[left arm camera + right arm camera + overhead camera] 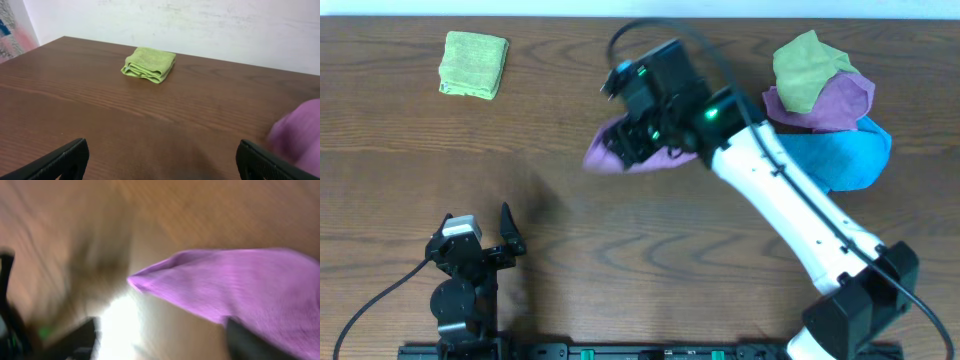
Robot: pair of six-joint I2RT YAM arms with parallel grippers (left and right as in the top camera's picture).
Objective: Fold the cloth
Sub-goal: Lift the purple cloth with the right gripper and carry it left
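Right tool [635, 140] open above purple cloth [605, 155] between folded green cloth [473, 64] and cloth heap [825, 110]; left tool [478, 228] wide.

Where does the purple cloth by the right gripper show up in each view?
Overhead: purple cloth just above centre, partly under the arm.
Left wrist: a blur at the right edge.
Right wrist: fills the right half, blurred.
Shared landmark: folded green cloth, top left overhead, upper middle in left wrist; not in right wrist.
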